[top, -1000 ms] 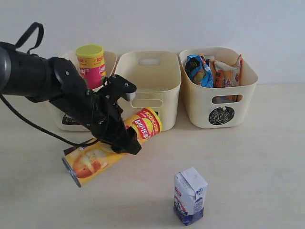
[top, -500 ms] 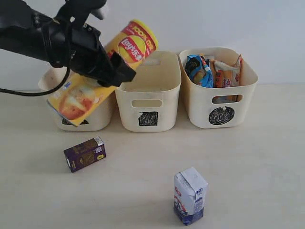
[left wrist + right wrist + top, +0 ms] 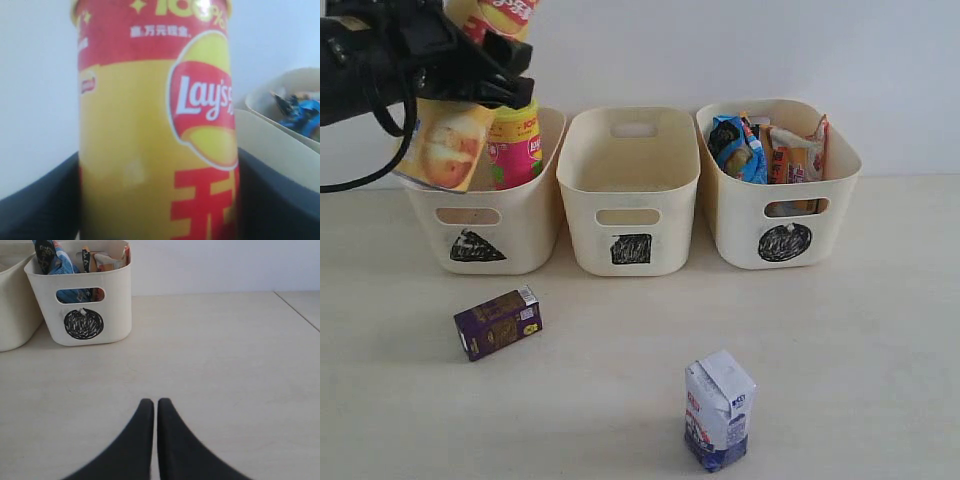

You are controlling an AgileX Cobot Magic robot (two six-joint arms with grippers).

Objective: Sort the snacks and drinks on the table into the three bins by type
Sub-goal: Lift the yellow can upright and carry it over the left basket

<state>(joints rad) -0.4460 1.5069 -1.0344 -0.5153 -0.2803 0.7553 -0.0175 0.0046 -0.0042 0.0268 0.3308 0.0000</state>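
My left gripper [image 3: 470, 75] is shut on the yellow-orange chip tube [image 3: 445, 145], which hangs tilted over the left bin [image 3: 525, 235]. The left wrist view is filled by the tube [image 3: 155, 125], with a dark finger on each side. A pink tube with a yellow lid [image 3: 515, 145] stands in that left bin. In the middle bin [image 3: 630, 200] I see nothing. The right bin [image 3: 780, 215] holds a blue bag [image 3: 735, 148] and an orange bag [image 3: 795, 155]. A dark purple carton [image 3: 498, 322] lies on the table; a white-and-blue carton [image 3: 719, 410] stands near the front. My right gripper [image 3: 152, 402] is shut, empty, low over the table.
The right wrist view shows the right bin [image 3: 110, 300] ahead of the shut gripper, with a corner of the middle bin [image 3: 15, 305] beside it. A pale wall stands behind the bins.
The left gripper has lifted the yellow tube off the table, up and to the left, to above the left bin. The purple carton it had hidden now shows.
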